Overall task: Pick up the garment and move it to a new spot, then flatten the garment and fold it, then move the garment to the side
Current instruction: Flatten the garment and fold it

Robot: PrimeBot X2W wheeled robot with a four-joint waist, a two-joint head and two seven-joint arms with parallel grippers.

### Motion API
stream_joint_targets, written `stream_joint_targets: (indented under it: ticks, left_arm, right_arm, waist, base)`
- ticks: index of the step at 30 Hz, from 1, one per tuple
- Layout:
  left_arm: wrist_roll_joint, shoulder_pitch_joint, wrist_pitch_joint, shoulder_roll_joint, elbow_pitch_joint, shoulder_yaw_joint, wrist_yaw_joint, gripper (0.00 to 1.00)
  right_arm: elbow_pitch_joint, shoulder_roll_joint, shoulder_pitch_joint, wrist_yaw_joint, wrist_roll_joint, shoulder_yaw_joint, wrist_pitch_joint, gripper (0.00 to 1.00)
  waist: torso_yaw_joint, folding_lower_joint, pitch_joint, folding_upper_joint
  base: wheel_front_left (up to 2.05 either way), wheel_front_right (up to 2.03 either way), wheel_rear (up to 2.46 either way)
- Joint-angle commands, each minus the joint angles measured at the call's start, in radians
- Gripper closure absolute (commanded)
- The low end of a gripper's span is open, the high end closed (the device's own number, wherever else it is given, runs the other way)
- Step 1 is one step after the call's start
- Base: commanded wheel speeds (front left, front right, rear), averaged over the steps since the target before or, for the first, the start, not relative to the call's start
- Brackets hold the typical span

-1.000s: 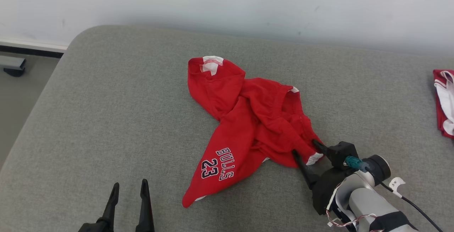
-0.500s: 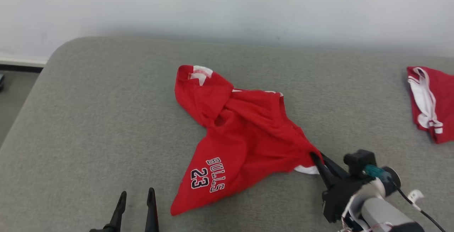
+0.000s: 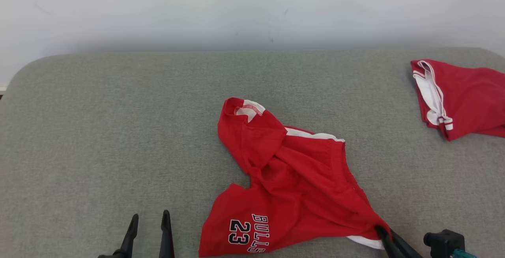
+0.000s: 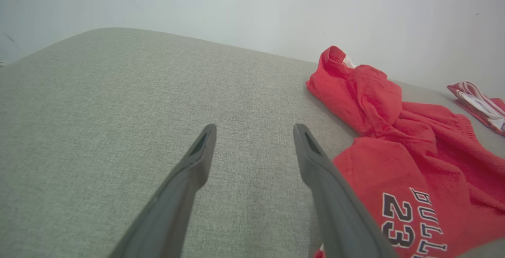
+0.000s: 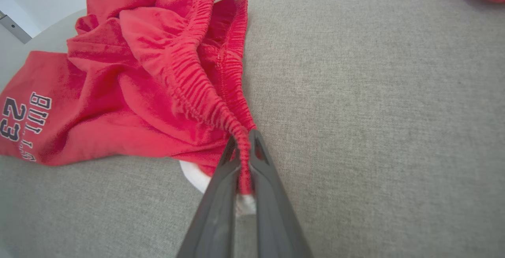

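Stretching out since a second ago, the red garment (image 3: pixel 292 179) is being dragged by its gathered waistband toward the near right edge of the grey cushion (image 3: pixel 118 131), with the right gripper (image 5: pixel 242 139) clamping that band. The left gripper (image 3: pixel 150 220) is hovering, fingers apart, over the cushion's near edge. Seemingly the first move is under way; flattening, folding and setting aside are waiting. Another red garment (image 3: pixel 461 96) is lying at the cushion's far right, and a pale wall (image 3: pixel 197 9) is rising behind the cushion.
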Motion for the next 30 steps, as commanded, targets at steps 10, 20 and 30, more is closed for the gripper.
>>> stream_joint_targets:
  ticks: [10, 20, 30]
  left_arm:
    - [0.011, -0.011, -0.003, 0.000, 0.023, -0.004, -0.009, 0.00]
    - [0.005, 0.007, -0.003, -0.001, 0.028, -0.013, -0.010, 0.00]
    - [-0.007, 0.005, -0.003, 0.000, 0.037, -0.044, -0.001, 0.00]
  right_arm:
    - [-0.227, 0.017, 0.020, -0.002, -0.041, -0.011, 0.120, 1.00]
    - [-0.133, 0.024, -0.142, -0.002, 0.043, -0.003, 0.178, 1.00]
    - [0.181, 0.066, -0.290, -0.002, 0.144, 0.003, 0.145, 0.94]
  waist:
    - [-0.010, 0.0001, -0.019, 0.0000]
    - [0.054, 0.0001, -0.039, 0.0000]
    - [0.094, 0.0001, -0.040, 0.0000]
  base:
    - [0.00, 0.00, 0.00]
    - [0.00, 0.00, 0.00]
    - [0.00, 0.00, 0.00]
